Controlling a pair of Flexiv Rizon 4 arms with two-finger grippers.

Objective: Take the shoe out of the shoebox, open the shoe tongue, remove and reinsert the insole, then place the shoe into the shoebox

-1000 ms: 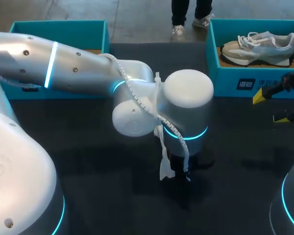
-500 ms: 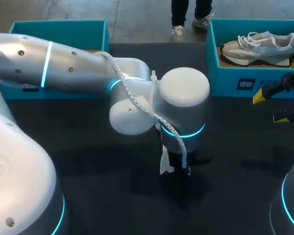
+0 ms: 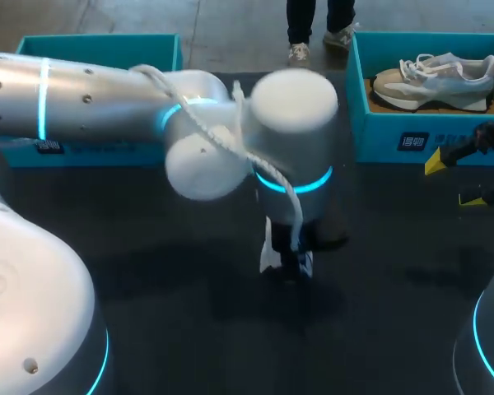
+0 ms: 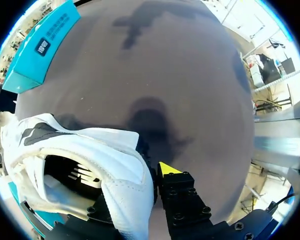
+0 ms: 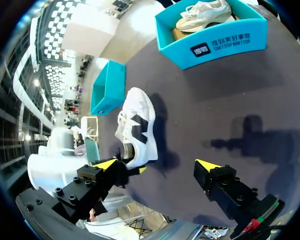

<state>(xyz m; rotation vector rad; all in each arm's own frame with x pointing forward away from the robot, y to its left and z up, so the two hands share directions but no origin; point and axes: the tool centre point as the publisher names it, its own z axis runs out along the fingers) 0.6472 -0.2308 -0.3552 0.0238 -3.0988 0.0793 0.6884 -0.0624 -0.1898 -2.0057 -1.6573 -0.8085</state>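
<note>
From above, the left arm (image 3: 107, 103) lies across mid-table, the white shoe (image 3: 267, 251) showing under its wrist. The right gripper (image 3: 454, 183), jaws apart, sits beside a teal shoebox (image 3: 379, 136) holding a grey sneaker (image 3: 432, 82). At the left wrist, the left gripper (image 4: 149, 182) is clamped on the shoe's collar, the shoe's length running sideways from the jaws over dark table (image 4: 190, 75). From the right wrist, the shoe stands ahead, toe pointing away.

White shoe (image 3: 265, 258) mostly under left arm (image 3: 292, 103); half the left jaws behind its heel.
</note>
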